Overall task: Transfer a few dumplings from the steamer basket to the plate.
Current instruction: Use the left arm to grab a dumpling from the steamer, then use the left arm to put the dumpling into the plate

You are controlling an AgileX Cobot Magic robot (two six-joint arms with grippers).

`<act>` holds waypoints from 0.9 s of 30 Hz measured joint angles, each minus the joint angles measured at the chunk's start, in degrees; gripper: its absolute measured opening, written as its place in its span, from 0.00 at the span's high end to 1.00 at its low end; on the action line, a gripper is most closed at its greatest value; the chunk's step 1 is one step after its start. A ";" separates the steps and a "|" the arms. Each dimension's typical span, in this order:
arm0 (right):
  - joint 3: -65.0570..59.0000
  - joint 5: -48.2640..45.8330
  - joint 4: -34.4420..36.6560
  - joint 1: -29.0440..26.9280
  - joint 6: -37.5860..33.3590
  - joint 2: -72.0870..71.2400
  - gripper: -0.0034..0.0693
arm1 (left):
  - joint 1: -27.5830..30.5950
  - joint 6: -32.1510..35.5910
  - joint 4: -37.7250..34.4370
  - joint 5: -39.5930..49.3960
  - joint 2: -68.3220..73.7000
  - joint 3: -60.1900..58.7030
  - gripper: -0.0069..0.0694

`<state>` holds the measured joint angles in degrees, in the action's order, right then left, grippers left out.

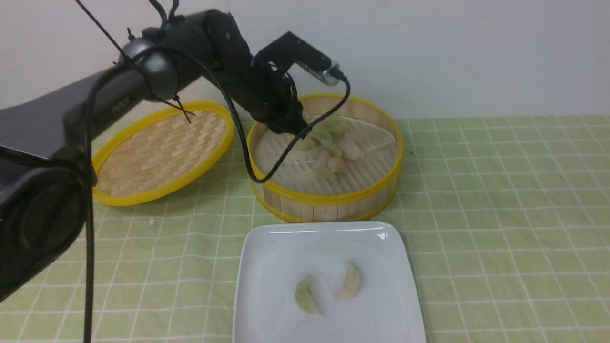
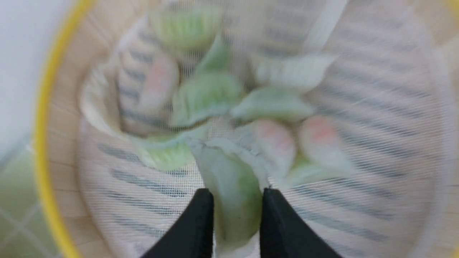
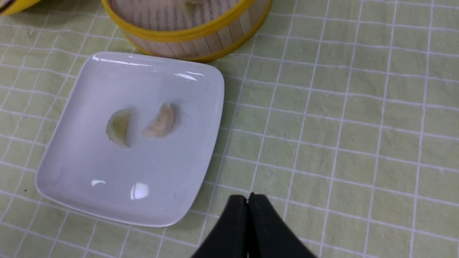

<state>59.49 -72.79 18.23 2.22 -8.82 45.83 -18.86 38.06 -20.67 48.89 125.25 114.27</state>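
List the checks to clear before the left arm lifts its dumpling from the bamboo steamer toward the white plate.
1. Left gripper closed on the pale green pleated dumpling: ok.
2. Grip firm enough to lift: cannot tell, view blurred.
3. Held dumpling free of the pinkish dumpling beside it: cannot tell.
4. Bare room on the glossy white square plate beside its greenish dumpling and cream dumpling: ok.
5. Right gripper shut, off the plate: ok.
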 joint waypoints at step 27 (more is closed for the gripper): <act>0.00 0.00 -0.02 0.00 -0.44 0.00 0.97 | -5.35 -15.47 0.19 21.27 -17.57 -27.13 0.72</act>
<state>59.49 -72.79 18.21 2.22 -9.26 45.83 -24.21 22.59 -20.48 70.17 107.68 87.13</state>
